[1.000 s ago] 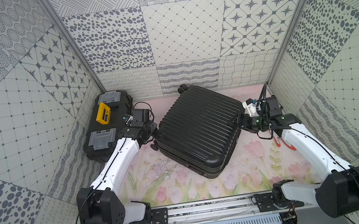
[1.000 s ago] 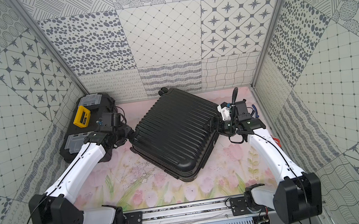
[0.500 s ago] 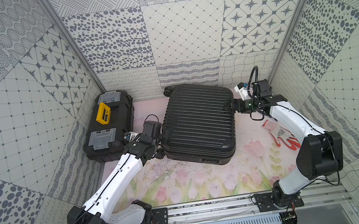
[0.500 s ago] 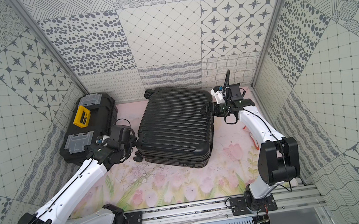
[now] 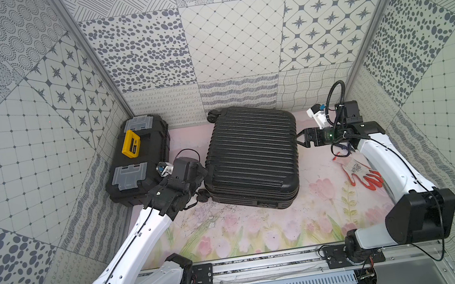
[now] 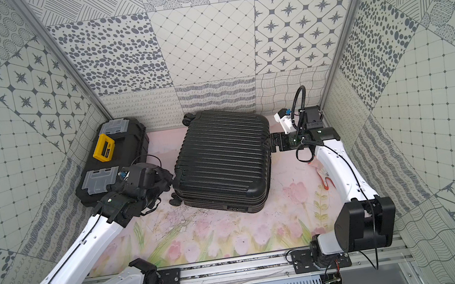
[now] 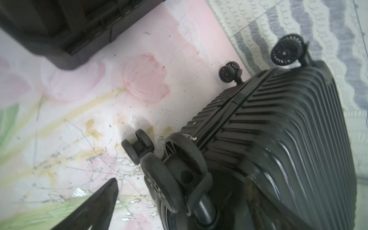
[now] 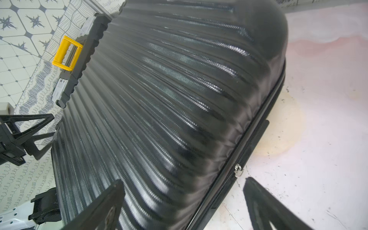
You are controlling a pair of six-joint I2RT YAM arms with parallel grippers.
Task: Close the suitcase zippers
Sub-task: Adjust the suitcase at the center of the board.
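On the far half of the flowered mat point(image 5: 247, 230), the suitcase point(image 5: 252, 157) lies flat and a little askew, ribbed black shell up and the two halves lying together. Both top views show it between the black toolbox point(image 5: 138, 158) with the yellow handle on its left and the patterned side wall on its right. Its wheels face the toolbox side, and one far wheel point(image 5: 212, 117) sits almost against the back wall. The left gripper point(image 7: 181, 179) is at the near wheeled corner. From its wrist camera the jaws stand wide apart, with one dark finger point(image 7: 95, 205) over bare mat and a double caster point(image 7: 175, 159) in the gap between them, so it has hold of nothing. The right gripper point(image 5: 299, 139) is at the opposite side of the case, well above the seam, fingers spread wide and closed on nothing. Its wrist camera shows one finger point(image 8: 99, 207) over the ribbed shell and the other point(image 8: 264, 207) over the mat, though I cannot tell whether either touches. Between them the zip track point(image 8: 219, 191) runs along the seam, and a small silvery pull tab point(image 8: 237, 170) hangs just ahead of the fingertips, untouched. How much of the track is zipped I cannot make out. A red-and-white work glove point(image 5: 360, 172) lies on the mat beside the right forearm.
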